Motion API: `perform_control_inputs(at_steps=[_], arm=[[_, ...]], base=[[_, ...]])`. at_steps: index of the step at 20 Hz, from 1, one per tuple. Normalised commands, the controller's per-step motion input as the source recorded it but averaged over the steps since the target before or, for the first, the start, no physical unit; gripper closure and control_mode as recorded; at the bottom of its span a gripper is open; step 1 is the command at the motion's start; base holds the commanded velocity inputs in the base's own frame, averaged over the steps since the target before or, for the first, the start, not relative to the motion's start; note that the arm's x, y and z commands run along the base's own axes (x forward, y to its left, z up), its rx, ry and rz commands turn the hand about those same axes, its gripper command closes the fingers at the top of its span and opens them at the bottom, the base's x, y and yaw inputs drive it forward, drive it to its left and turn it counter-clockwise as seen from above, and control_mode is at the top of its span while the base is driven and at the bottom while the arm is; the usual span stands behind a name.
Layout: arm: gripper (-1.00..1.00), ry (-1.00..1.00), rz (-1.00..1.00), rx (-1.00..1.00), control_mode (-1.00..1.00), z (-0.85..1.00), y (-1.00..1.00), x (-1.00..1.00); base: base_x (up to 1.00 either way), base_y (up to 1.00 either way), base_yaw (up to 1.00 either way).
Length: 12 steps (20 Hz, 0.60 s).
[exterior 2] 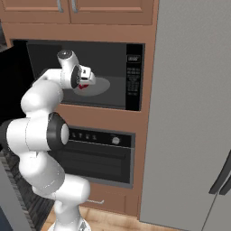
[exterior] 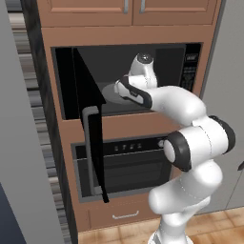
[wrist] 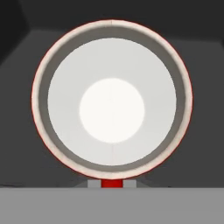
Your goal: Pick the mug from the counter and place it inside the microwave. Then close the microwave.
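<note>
The arm reaches into the open microwave [exterior 2: 131, 74], its gripper [exterior 2: 85, 82] holding the red mug [exterior 2: 83, 86] just above the grey turntable [exterior 2: 100, 85].

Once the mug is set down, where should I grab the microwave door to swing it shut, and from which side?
Probably the vertical grey handle at the free edge of the microwave door, farthest from the hinge. The door stands swung out to the left of the cavity, so come from its outer left face and push it right. The gripper is shut on the mug over the turntable.
</note>
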Motion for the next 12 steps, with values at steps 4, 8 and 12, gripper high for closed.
perform_control_inputs(at_steps=[4,8,12], arm=[[1.00,0.05,0.00,0.00,-1.00,-0.09,0.00,0.33],[1.00,0.08,0.00,0.00,-1.00,-0.21,0.00,0.28],[1.00,0.06,0.00,0.00,-1.00,-0.17,0.00,0.36]], base=[[0.00,0.00,0.00],[0.00,0.00,0.00],[0.00,0.00,0.00]])
